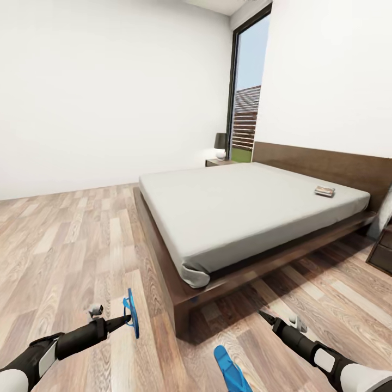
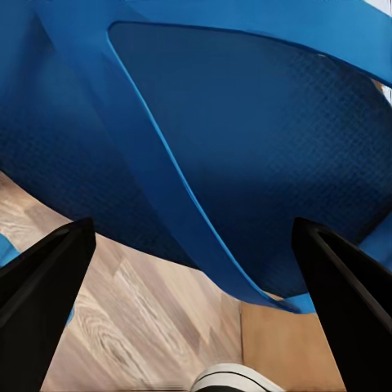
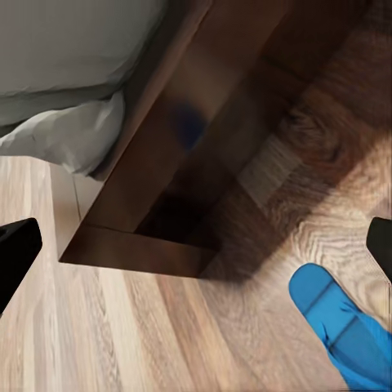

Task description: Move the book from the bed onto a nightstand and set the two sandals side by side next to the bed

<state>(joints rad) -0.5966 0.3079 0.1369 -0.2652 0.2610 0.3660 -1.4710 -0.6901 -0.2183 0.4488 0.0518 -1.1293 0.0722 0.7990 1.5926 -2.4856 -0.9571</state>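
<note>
White walls and a grey-brown plank floor [image 1: 71, 239] frame the bedroom, with a tall black-framed window [image 1: 247, 92] in the far corner giving onto a slatted brown fence. Across the middle of the head view sits the bed [image 1: 239, 207], its light-grey mattress on a dark brown platform with a flat headboard [image 1: 326, 163] against the right wall. On the mattress near the headboard lies the book [image 1: 324, 190], flat and small at this range. Beyond the bed's far corner stands a nightstand [image 1: 218, 161] carrying a dark-shaded lamp [image 1: 220, 144]; the edge of a second dark cabinet [image 1: 381, 247] shows at the right border of the head view.

Low on the left, the left gripper [image 1: 126, 321] holds one blue sandal [image 1: 131, 313] up off the floor, the sandal standing on edge at the fingertips. In the left wrist view this sandal [image 2: 237, 155] spreads wide and close, with a strap crossing its sole; the two dark fingers [image 2: 45, 286] stand apart on either side below it, so the jaws look fairly wide, and exactly where they grip cannot be made out.

Low on the right, the right gripper [image 1: 267, 317] hangs empty above the floor near the bed's foot corner, its jaws parted wide in the right wrist view. Between the two arms the other sandal [image 1: 231, 370] lies flat on the floor, just off the bed frame's corner [image 3: 139, 253]; it shows again in the right wrist view [image 3: 343, 322]
</note>
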